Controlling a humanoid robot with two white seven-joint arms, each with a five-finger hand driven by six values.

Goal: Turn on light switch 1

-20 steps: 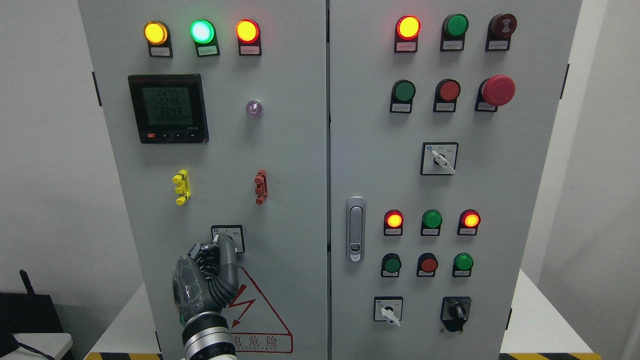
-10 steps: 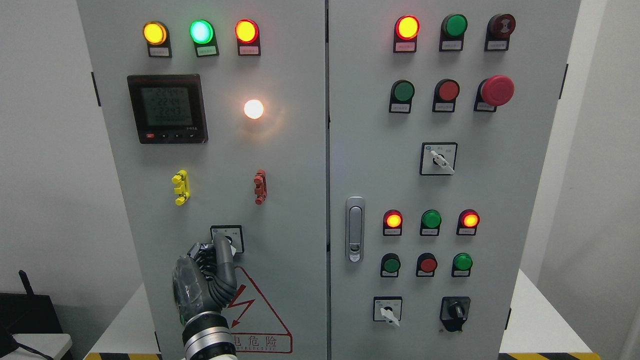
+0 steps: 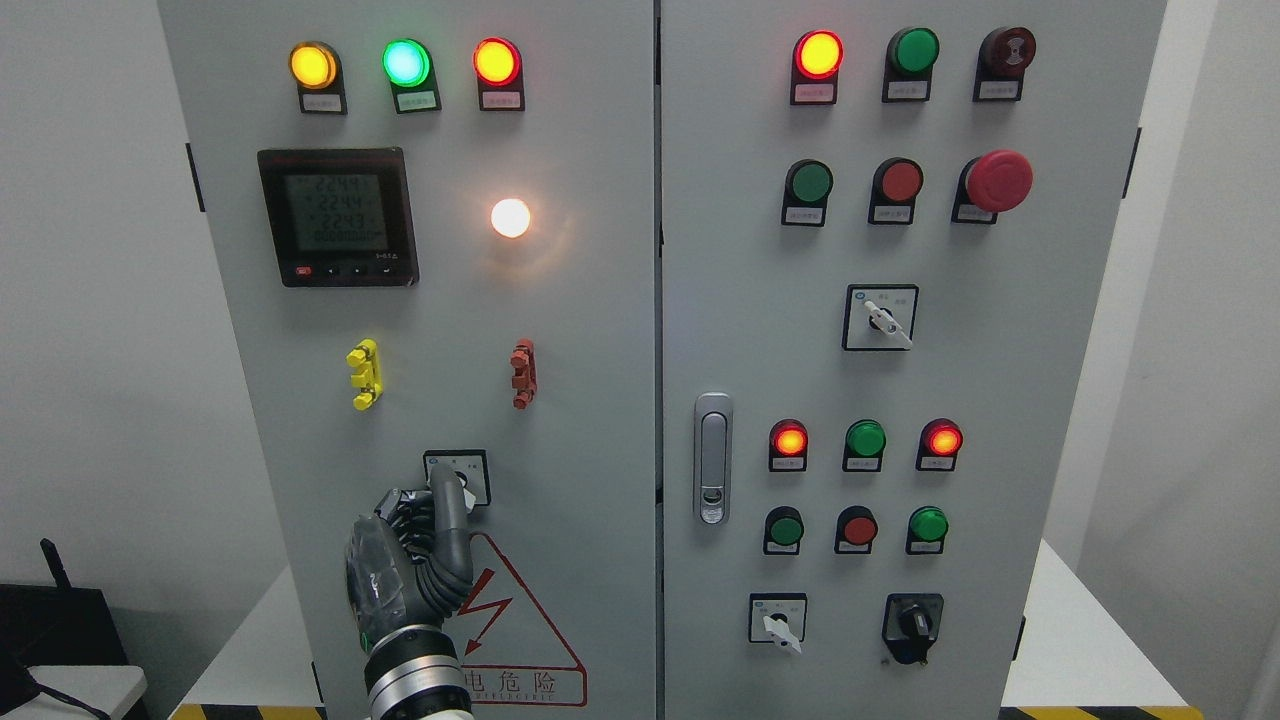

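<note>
left robot hand (image 3: 405,570) curled, one finger on switch (image 3: 457,477); lamp (image 3: 510,217) glows.

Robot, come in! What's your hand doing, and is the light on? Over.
Left hand up, one finger on the rotary switch. Round lamp lit white. Right hand out of view. Nothing blocking.

White table (image 3: 1085,640) left of grey cabinet (image 3: 600,330) (upright).
</note>
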